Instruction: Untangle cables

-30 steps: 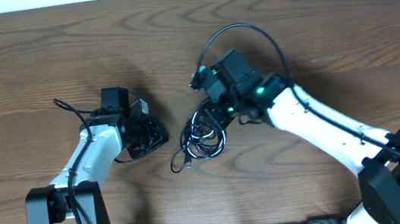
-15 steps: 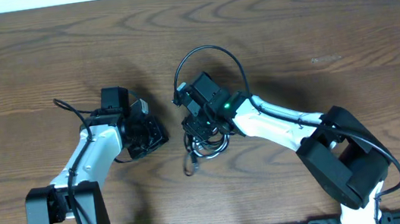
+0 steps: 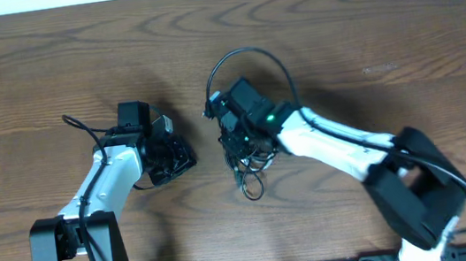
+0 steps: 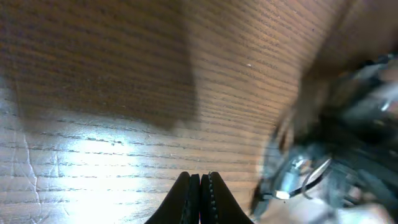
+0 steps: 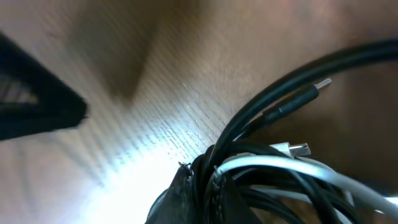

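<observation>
The right gripper [image 5: 196, 183] has just clenched on the cables [image 5: 273, 163], their tail now at six o'clock, starting separation; the left gripper [image 4: 200, 186] stays clenched, empty.

We see even light overhead; wrist views blur badly, with glare on the counter [image 4: 93, 152] and the cables [image 5: 277, 163] soft-edged.

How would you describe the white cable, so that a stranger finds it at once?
On the wooden table, near its middle, the right gripper pinches a tangle of cables. Inside it, the white cable is the only one not black.
</observation>
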`<state>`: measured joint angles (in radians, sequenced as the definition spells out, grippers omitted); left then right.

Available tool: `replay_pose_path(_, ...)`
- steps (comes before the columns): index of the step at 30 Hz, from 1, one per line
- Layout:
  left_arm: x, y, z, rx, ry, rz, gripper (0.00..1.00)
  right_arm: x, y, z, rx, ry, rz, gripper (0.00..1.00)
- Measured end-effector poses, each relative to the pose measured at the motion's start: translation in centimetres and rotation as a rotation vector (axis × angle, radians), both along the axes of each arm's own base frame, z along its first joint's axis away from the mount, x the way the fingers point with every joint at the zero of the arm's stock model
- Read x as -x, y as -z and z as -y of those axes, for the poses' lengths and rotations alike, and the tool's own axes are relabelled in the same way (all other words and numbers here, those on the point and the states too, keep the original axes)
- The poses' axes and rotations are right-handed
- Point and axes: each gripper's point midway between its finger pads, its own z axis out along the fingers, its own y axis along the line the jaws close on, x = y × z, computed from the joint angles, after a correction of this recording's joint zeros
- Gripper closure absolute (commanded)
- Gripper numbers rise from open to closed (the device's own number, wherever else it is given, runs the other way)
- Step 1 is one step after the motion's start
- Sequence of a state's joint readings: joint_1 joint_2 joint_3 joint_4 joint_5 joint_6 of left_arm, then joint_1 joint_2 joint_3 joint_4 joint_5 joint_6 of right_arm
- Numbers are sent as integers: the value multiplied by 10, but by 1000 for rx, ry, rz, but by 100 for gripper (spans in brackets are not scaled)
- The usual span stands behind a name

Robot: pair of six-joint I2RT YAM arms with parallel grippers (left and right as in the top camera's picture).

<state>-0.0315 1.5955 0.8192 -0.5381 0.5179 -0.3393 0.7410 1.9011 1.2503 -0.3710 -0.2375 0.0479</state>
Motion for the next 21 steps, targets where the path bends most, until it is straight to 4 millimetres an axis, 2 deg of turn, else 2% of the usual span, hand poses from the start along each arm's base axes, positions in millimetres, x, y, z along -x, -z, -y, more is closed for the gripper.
replay_pose_path(5, 1, 0, 0, 1, 0, -3, 92, 1, -78, 5, -177, -25, 31, 99)
replay_pose_path(8, 1, -2, 4, 22, 10, -1, 92, 10, -110, 17, -250, -40, -2, 99)
replay_pose_path(11, 2, -8, 13, 85, 64, 23, 92, 23, -113, 27, -285, -84, -86, 99)
replay_pose_path(15, 6, -25, 32, 242, 182, 93, 91, 56, -117, 36, -380, -253, -225, 99)
replay_pose_path(17, 13, -39, 41, 349, 257, 136, 84, 70, -125, 41, -444, -333, -266, 99)
replay_pose_path(21, 28, -69, 56, 552, 379, 234, 83, 81, -139, 50, -545, -419, -284, 99)
